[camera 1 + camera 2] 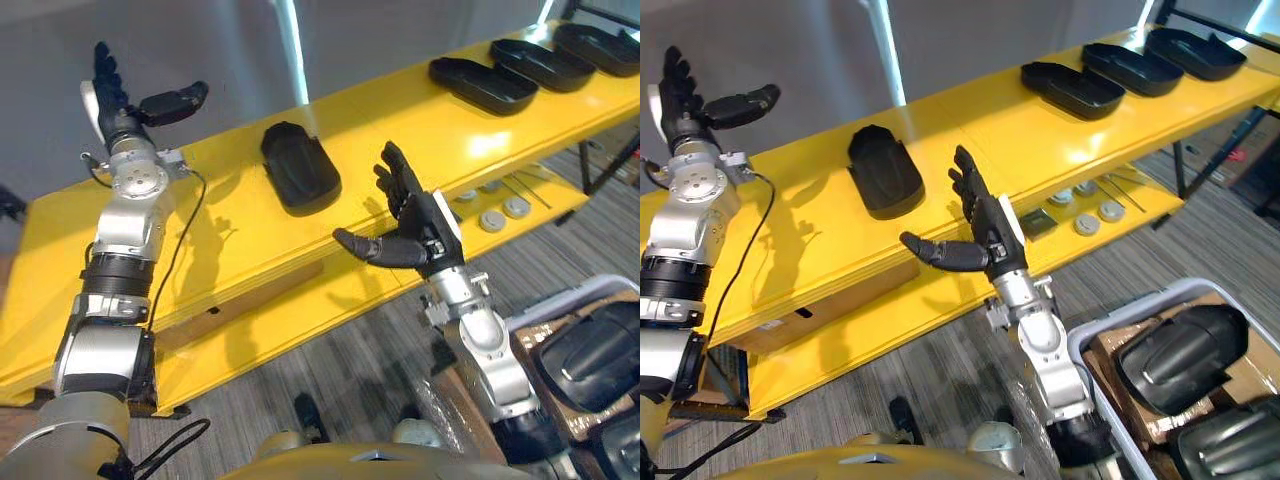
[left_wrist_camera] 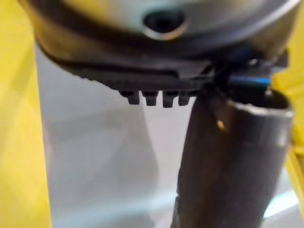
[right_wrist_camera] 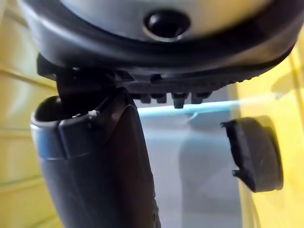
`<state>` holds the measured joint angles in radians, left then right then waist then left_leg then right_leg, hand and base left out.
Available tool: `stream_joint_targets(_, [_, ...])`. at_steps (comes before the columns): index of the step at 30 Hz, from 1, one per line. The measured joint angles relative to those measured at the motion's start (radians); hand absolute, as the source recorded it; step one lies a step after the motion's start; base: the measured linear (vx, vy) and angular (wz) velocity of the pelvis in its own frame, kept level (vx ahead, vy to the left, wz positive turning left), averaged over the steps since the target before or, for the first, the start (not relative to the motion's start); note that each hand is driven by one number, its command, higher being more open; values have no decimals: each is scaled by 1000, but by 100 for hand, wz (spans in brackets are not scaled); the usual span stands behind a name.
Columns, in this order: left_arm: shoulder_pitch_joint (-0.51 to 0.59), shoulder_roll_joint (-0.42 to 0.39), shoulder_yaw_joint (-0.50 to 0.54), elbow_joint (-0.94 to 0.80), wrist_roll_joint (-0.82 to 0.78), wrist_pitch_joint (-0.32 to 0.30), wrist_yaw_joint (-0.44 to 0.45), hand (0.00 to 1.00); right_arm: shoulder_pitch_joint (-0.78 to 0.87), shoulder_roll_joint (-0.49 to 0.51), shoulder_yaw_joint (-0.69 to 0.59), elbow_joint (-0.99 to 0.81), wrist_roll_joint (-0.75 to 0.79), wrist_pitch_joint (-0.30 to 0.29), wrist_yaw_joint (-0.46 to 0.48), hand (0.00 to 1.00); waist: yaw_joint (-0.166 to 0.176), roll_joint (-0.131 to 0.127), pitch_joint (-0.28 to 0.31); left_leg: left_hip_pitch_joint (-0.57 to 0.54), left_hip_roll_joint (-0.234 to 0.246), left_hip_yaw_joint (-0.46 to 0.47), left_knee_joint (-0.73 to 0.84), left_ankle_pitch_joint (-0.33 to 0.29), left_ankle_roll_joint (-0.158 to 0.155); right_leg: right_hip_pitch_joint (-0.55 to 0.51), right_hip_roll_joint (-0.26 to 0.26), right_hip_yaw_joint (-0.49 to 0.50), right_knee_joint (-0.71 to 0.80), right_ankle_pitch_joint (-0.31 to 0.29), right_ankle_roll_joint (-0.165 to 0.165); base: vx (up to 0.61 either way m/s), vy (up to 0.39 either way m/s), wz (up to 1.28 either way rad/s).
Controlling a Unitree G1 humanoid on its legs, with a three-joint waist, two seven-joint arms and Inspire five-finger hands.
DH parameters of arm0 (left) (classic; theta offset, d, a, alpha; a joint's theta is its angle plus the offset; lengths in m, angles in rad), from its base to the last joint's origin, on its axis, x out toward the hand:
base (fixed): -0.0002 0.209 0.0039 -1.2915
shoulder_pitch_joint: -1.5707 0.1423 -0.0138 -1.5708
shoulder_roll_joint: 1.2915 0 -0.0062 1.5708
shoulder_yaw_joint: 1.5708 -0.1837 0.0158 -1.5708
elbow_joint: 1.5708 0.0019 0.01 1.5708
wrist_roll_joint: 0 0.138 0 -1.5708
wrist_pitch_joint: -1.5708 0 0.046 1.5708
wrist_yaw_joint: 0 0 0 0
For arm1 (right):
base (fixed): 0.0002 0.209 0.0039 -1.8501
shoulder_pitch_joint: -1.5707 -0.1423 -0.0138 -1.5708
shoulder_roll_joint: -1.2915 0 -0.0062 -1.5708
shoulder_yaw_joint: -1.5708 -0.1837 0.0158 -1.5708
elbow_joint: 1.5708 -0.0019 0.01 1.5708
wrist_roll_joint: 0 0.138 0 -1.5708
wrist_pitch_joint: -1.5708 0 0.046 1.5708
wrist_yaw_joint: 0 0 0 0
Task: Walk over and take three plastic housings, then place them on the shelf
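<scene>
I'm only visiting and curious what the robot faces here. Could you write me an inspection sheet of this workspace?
Surface: yellow shelf with a top and a lower board.
Job's things: one black housing dome-up on the top board, a row of three hollow-side-up at its right end, more housings in a bin.
Clutter: grey discs on the lower board.
Hands: left hand and right hand open, empty.
Cables: a black one along the left arm.
Surroundings: carpet floor.

housing: black, domed side up, laid mid-length on yellow shelf | three housings: hollow side up, lined up at right end | further housings: kept in bin
</scene>
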<state>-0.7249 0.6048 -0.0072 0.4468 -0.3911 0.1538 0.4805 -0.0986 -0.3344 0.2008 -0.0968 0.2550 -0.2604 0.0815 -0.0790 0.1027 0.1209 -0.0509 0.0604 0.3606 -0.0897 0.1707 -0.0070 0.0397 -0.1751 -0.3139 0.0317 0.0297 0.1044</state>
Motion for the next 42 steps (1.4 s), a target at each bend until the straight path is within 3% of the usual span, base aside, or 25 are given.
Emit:
stream_joint_targets(3, [90, 0, 36, -22, -24, -41, -34, 100, -61, -16, -8, 25, -4, 3, 19, 100, 22, -6, -4, -11, -2, -25, 0, 7, -9, 8, 1, -24, 0, -1, -2, -7, 19, 30])
stream_joint_targets(6, [293, -34, 95, -180, -55, -49, -84, 100, -119, -17, -29, 57, -85, 2, 27, 100, 33, -17, -9, -13, -12, -53, 0, 11, -7, 17, -5, -52, 3, -6, 1, 9, 26, 27])
stream_joint_targets(10, [549, -190, 110, -501, -75, -50, -151, 100, -172, -64, -61, 150, -292, 6, 20, 100, 82, -39, -15, -12, -28, -93, 1, 16, 0, 45, -15, -95, 13, -15, 9, 37, 24, 30])
stream_joint_targets(12, [615, -254, 97, -580, -75, -62, -188, 100, -200, -85, -60, 190, -331, 12, 19, 100, 88, -40, -15, -10, -36, -118, 1, 20, 4, 53, -17, -119, 24, -24, 11, -14, 10, 39])
stream_joint_targets(14, [697, -310, 70, -673, -80, -100, -235, 100, -241, -102, -58, 227, -328, 44, 18, 100, 115, -41, -13, -10, -36, -131, 0, 24, 3, 57, -17, -129, 36, -29, 9, -35, 14, 21])
stream_joint_targets(19, [818, -380, -4, -768, -77, -153, -324, 100, -280, -102, -49, 298, -326, 130, 9, 100, 137, -41, -8, -6, -38, -168, 0, 27, 2, 76, -16, -161, 45, -43, 14, -53, 1, 22])
stream_joint_targets(21, [845, -391, -39, -768, -77, -153, -361, 100, -283, -102, -46, 336, -327, 153, -8, 100, 143, -42, 1, -8, -39, -178, 0, 25, -1, 84, -15, -176, 48, -44, 14, -53, 3, 23])
stream_joint_targets(22, [859, -395, -55, -767, -78, -152, -377, 100, -289, -102, -45, 357, -328, 166, -14, 100, 146, -44, 9, -9, -41, -179, 0, 12, -17, 84, -16, -177, 46, -44, 14, -73, 47, 20])
stream_joint_targets(23, [869, -393, -73, -763, -78, -150, -394, 100, -296, -101, -44, 386, -328, 178, -23, 100, 148, -80, 28, -10, -57, -166, 7, -39, -67, 83, -42, -173, 17, -44, 13, -70, 70, 11])
stream_joint_targets(24, [876, -395, -79, -761, -78, -149, -407, 100, -306, -100, -43, 409, -329, 187, -25, 100, 155, -100, 42, -21, -76, -171, 77, -31, 0, 84, -65, -169, 11, -42, 14, -7, 42, -7])
stream_joint_targets(25, [887, -395, -87, -757, -79, -149, -416, 100, -310, -105, -39, 418, -328, 201, -25, 100, 165, -98, 43, -31, -65, -188, 165, -41, 18, 83, -65, -163, 13, -41, 17, 62, -7, -16])
stream_joint_targets(26, [892, -392, -92, -748, -80, -148, -426, 100, -312, -108, -39, 420, -328, 209, -33, 100, 164, -87, 48, -7, -63, -217, 122, -73, 24, 82, -51, -152, 15, -26, 30, 76, -3, -3])
stream_joint_targets(30, [895, -392, -87, -721, -93, -131, -427, 100, -352, -139, -39, 446, -330, 228, -33, 100, 158, -90, 56, 26, -88, -220, 3, -17, 28, 68, -58, -149, 2, -8, 33, 44, 25, 7])
stream_joint_targets(36, [904, -392, -65, -720, -120, -124, -447, 100, -393, -144, -41, 488, -397, 257, -34, 100, 170, -93, 67, 46, -91, -224, 1, -16, 26, 85, -64, -151, 19, -10, 32, 41, -24, 5])
stream_joint_targets(42, [900, -395, -75, -721, -129, -124, -489, 100, -505, -179, -41, 638, -405, 276, -113, 100, 169, -75, 91, 42, -85, -225, 1, -15, 24, 82, -61, -152, 18, -12, 28, 12, -18, -1])
